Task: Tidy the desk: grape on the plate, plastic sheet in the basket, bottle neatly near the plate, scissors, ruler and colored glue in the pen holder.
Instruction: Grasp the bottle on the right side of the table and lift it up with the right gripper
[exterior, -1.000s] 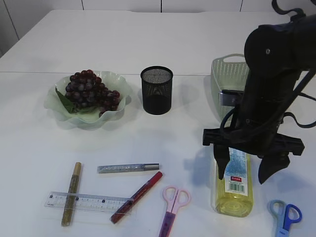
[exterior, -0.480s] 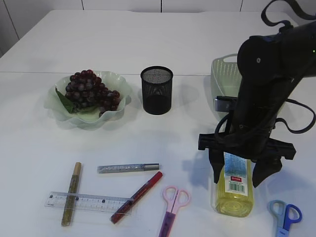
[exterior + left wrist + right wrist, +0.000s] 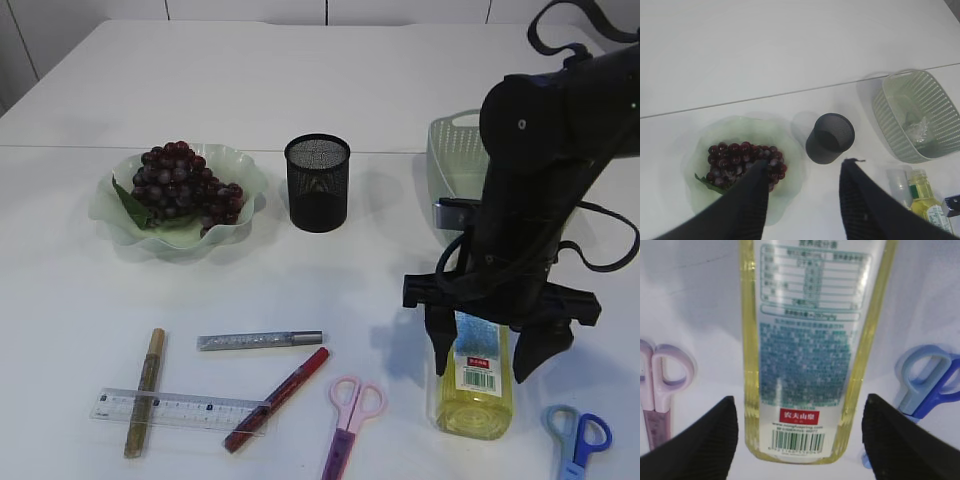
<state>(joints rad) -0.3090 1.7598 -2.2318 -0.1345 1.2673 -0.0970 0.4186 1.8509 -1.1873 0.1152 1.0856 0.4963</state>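
The bottle (image 3: pixel 473 380) lies flat between the right pincer's (image 3: pixel 487 360) wide-apart fingers, untouched.

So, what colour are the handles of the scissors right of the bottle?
Blue scissors; the right wrist view shows them best.

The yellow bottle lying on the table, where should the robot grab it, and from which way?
Probably around the labelled middle of the bottle, coming straight down from above. It lies flat on its side, so its long body faces up, and the open right gripper already has one finger on each long side. The pink scissors and blue scissors lie apart from it, leaving room.
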